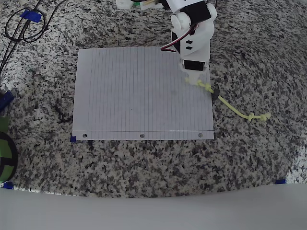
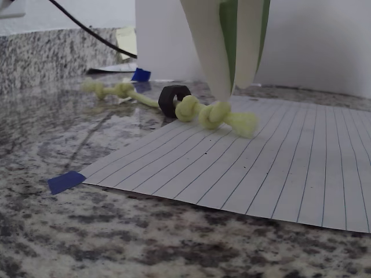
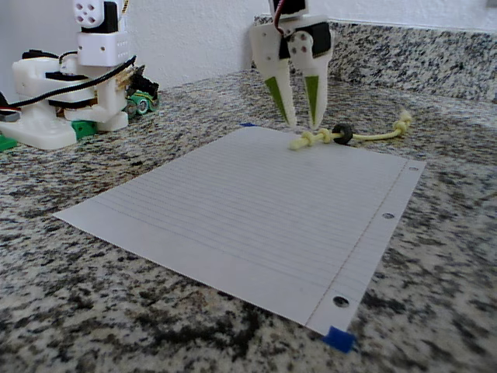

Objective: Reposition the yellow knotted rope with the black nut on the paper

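Note:
The yellow knotted rope [image 1: 231,107] lies slantwise across the right edge of the paper [image 1: 139,96]. Its knotted end rests on the sheet and the rest trails onto the granite. The black nut [image 1: 214,91] sits on the cord right at the paper's edge. My gripper [image 1: 194,75] stands upright over the knotted end with its fingers a little apart, open and holding nothing. In the wrist view the fingertips [image 2: 223,95] hover right at the knots of the rope [image 2: 214,114], beside the nut [image 2: 174,99]. The fixed view shows the gripper [image 3: 303,123] just behind the rope [image 3: 373,137] and the nut [image 3: 342,134].
Black cables [image 1: 19,28] loop at the top left of the overhead view. A green object [image 1: 5,148] sits at the left edge. Blue tape [image 3: 339,339] marks the paper's corner. The arm's white base [image 3: 70,93] stands at the left of the fixed view.

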`<state>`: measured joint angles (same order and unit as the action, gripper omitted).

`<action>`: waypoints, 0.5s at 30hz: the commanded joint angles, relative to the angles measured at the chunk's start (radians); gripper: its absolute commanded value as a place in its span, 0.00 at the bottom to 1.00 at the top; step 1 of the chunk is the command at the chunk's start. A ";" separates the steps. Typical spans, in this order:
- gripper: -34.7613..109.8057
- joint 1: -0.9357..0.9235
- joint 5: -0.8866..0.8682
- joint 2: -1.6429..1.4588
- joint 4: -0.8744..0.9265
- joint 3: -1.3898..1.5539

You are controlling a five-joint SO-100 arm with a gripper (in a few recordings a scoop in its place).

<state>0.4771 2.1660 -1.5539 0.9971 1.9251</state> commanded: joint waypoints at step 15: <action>0.46 0.023 0.012 0.087 -0.008 -0.110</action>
<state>0.4863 2.1675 -1.4619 0.9971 1.8546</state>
